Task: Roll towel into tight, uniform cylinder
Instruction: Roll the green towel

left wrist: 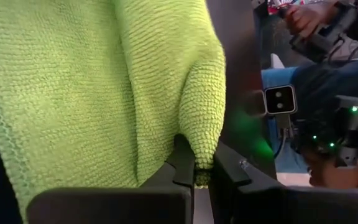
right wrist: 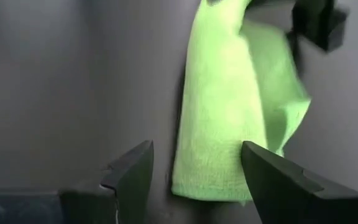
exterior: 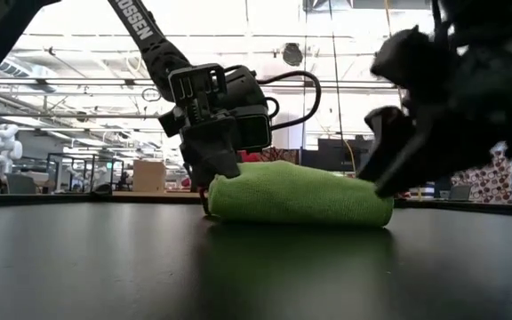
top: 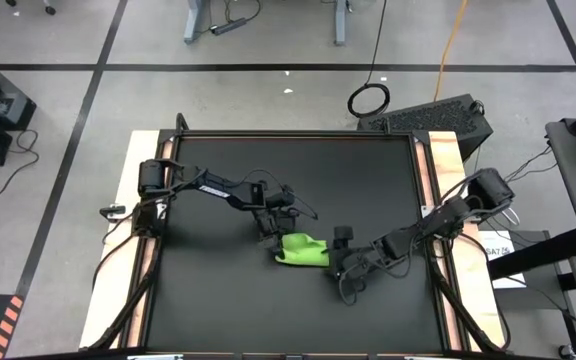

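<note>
The lime-green towel lies loosely rolled just right of the black surface's centre; the left gripper, at its nine o'clock end, pinches a fold; the right gripper, at its three o'clock end, gapes wide, holding nothing.

Grey tile floor w/ dark lines; bright hall ceiling lights behind.

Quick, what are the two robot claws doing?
Left gripper: shut, pinching the towel edge.
Right gripper: open, holding nothing, at the towel's other end.
</note>
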You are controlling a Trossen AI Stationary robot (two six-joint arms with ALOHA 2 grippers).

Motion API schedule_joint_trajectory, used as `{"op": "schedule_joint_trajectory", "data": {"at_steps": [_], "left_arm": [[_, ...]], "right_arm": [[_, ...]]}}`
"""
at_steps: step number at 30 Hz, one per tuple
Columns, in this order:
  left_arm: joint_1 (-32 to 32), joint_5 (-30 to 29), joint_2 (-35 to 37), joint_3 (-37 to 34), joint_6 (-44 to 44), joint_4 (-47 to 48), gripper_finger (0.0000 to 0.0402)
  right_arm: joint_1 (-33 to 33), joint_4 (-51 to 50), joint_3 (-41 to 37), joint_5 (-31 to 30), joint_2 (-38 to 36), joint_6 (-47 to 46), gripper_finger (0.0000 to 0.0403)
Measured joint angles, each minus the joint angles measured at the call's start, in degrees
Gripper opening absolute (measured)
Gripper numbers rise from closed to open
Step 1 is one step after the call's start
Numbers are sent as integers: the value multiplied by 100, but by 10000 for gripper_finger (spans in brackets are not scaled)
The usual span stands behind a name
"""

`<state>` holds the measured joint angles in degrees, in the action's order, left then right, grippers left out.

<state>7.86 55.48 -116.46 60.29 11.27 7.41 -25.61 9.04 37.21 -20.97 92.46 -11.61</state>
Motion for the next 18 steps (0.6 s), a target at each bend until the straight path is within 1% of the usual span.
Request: {"op": "schedule_joint_trajectory", "data": {"at_steps": [3,6,12,15,18], "left_arm": [[7,0,0,-2,0,35,20],[-15,-24,-6,-2,1,50,20],[-100,-216,-6,0,-136,204,20],[-129,-425,2,4,-237,294,20],[-133,-498,4,4,-302,317,31]], "right_arm": [[-2,26,-4,-28,262,-60,233],[-1,75,-4,-314,459,-128,233],[70,242,9,-332,711,-283,224],[114,265,9,-270,768,-423,199],[208,259,11,-57,772,-589,151]]}}
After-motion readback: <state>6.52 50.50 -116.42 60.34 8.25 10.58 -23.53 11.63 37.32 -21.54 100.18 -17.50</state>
